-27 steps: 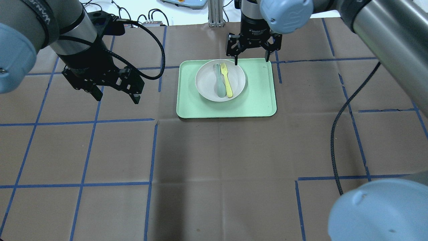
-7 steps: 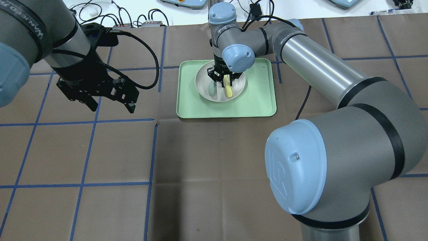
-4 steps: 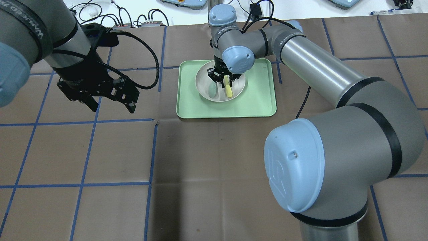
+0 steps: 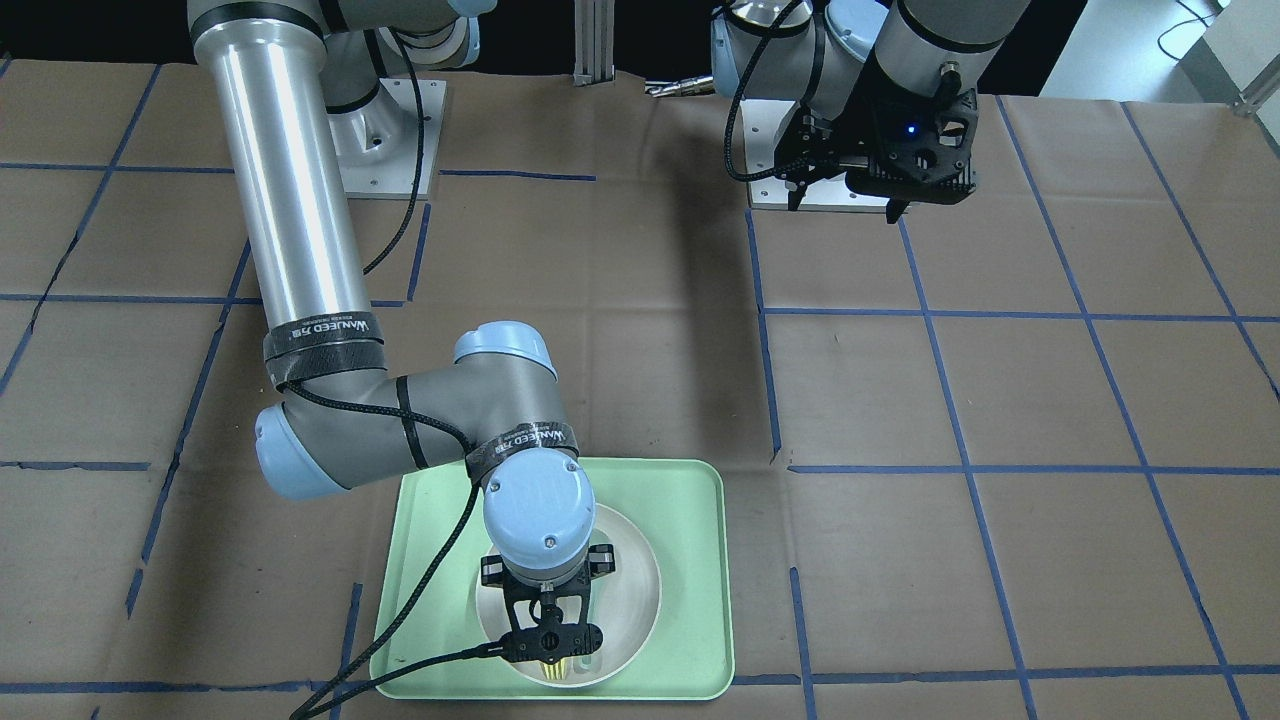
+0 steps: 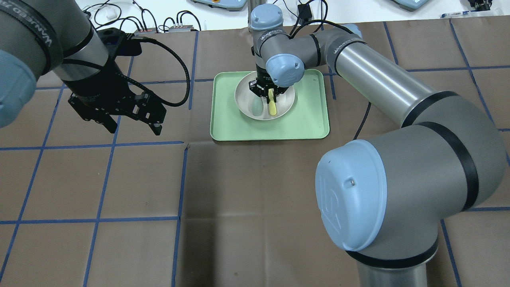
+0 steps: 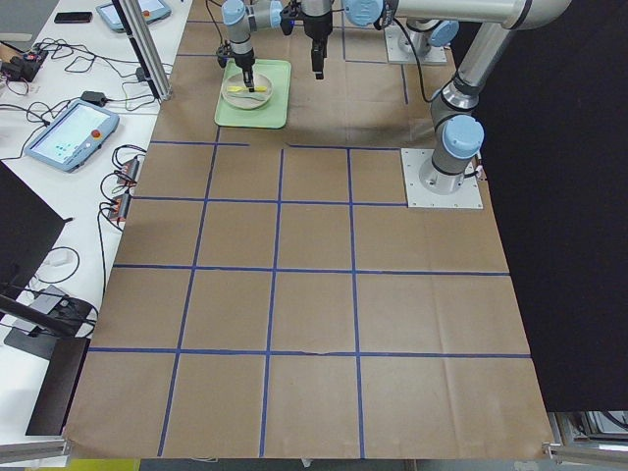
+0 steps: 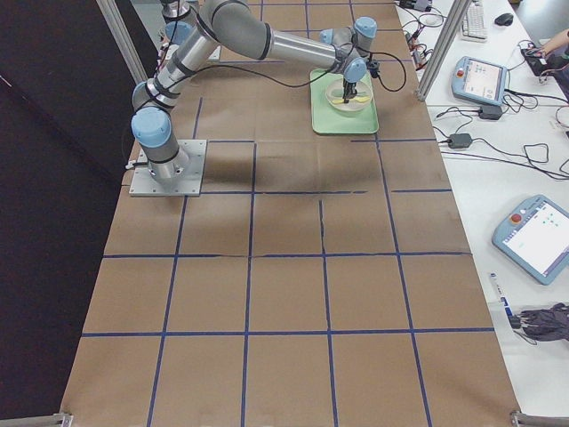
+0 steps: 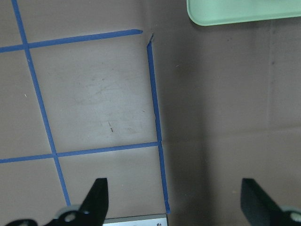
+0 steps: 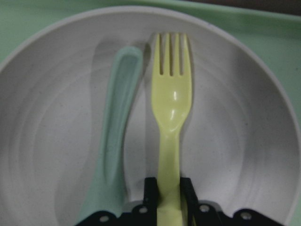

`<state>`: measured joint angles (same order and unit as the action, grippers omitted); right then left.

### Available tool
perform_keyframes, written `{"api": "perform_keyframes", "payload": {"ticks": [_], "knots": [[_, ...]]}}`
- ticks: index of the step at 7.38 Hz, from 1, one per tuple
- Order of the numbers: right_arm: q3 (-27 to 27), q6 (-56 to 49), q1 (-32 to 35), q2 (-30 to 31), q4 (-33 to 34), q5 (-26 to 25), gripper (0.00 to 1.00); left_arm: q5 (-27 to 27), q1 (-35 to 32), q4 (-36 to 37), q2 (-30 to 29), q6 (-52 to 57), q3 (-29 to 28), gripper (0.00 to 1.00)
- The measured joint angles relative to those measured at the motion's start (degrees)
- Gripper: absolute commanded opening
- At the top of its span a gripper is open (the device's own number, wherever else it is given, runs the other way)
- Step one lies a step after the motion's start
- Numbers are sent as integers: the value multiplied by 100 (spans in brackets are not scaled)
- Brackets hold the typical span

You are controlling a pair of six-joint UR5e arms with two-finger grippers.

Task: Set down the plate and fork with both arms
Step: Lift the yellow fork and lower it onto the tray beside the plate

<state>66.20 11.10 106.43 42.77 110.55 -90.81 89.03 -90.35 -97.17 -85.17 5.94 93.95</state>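
The off-white plate (image 5: 245, 99) sits on the mint-green tray (image 5: 310, 119). The pale-yellow fork (image 5: 271, 107) lies in it beside a grey-green spoon (image 5: 256, 107). My right gripper (image 5: 266, 93) is down in the plate, shut on the fork's handle. The right wrist view shows the fork (image 9: 171, 103) pinched between the black fingers (image 9: 150, 190), tines pointing away, with the spoon (image 9: 115, 141) alongside. In the front view the right gripper (image 4: 548, 640) hides most of the fork. My left gripper (image 5: 134, 127) hangs open and empty above the table, left of the tray; it also shows in the left wrist view (image 8: 176, 202).
Brown paper with blue tape lines covers the table (image 5: 255, 199). The right arm's big elbow (image 5: 358, 199) blocks the near right of the overhead view. A corner of the tray (image 8: 244, 12) shows at the top of the left wrist view. Cables and pendants lie beyond the far edge.
My right gripper has come down from above the tray's far edge into the plate and closed on the fork. The plate has shifted slightly right. The left gripper has barely moved.
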Motion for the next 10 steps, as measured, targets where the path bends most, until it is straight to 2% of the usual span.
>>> {"api": "perform_keyframes", "payload": {"ticks": [4,6,8,10], "knots": [[-61,157,28,201,-139,33,3,-6,0,-5,0,0,0,100],[-13,193,-17,621,-686,67,3,-8,0,-30,0,-14,0,100],[204,131,-308,975,-1157,33,3,-11,0,-118,-6,-41,0,100],[637,-38,-713,1199,-1181,47,4,-22,-2,-286,-3,-72,-2,100]]}}
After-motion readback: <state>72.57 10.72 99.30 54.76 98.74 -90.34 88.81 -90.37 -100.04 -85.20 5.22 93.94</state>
